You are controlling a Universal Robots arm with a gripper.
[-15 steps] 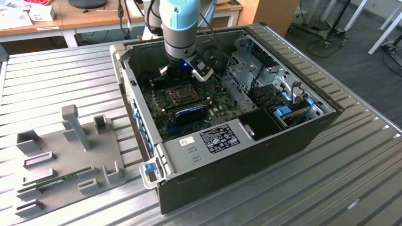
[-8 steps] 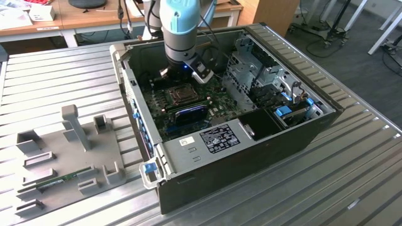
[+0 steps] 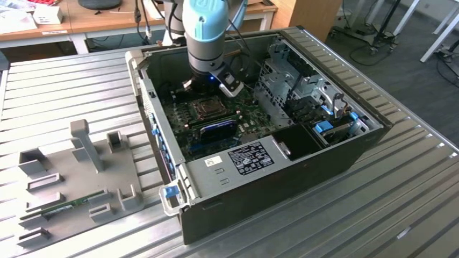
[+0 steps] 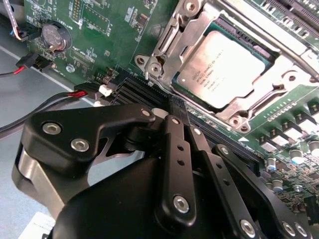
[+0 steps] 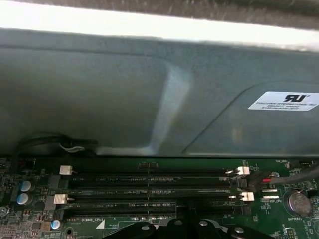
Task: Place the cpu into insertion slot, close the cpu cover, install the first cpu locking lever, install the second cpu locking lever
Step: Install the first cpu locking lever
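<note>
Standing on a ribbed metal table [image 3: 401,177], the open computer case [image 3: 358,145].

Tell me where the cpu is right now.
The cpu sits in the insertion slot under the closed cpu cover, just beyond the gripper in the second wrist view.

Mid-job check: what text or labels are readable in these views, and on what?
White sticker on the case wall: too blurred to read.
Print on the cpu: too small.
Black label, exterior view: too small.
Lettering beside the memory slots: blurred.
Nothing reads reliably.
</note>
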